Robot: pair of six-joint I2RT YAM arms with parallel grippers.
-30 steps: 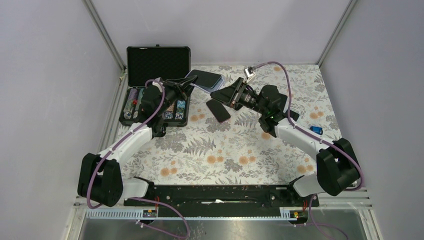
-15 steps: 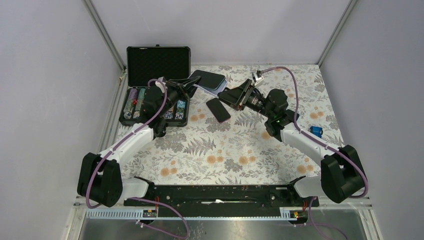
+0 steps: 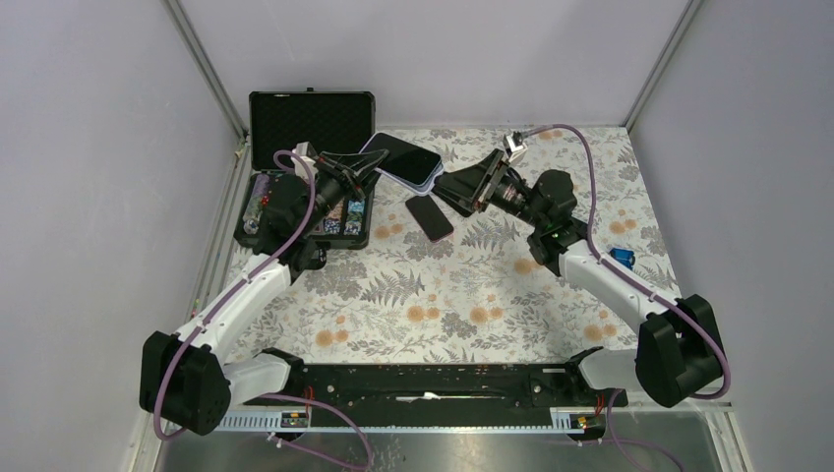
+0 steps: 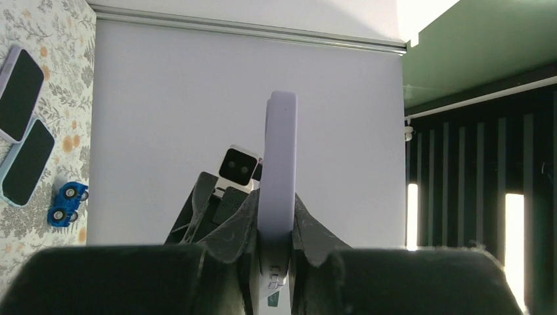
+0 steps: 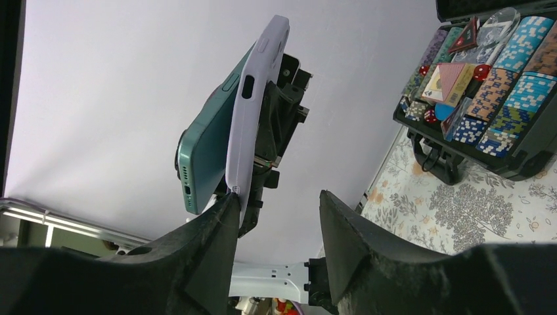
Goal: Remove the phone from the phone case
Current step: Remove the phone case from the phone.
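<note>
My left gripper [image 3: 366, 167] is shut on the lower edge of the lavender phone case [image 3: 398, 157] and holds it up above the table's back left. In the left wrist view the case [image 4: 279, 164] stands edge-on between the fingers [image 4: 230, 230]. In the right wrist view the green phone [image 5: 210, 141] is peeled partly away from the case [image 5: 257, 98] at its near end. My right gripper [image 5: 276, 203] is open just below them, with its left finger beside the case's corner. From above, the right gripper [image 3: 445, 187] sits just right of the case.
A black phone [image 3: 430, 217] lies flat on the floral cloth below the grippers. An open black box of poker chips [image 3: 310, 211] stands at the back left. A blue toy car [image 3: 621, 256] sits at the right. Two more cased phones [image 4: 20, 92] show in the left wrist view.
My right gripper has opened and moved a little to the right, still close to the case. My left gripper has kept its grip and tipped the cased phone up a little.
</note>
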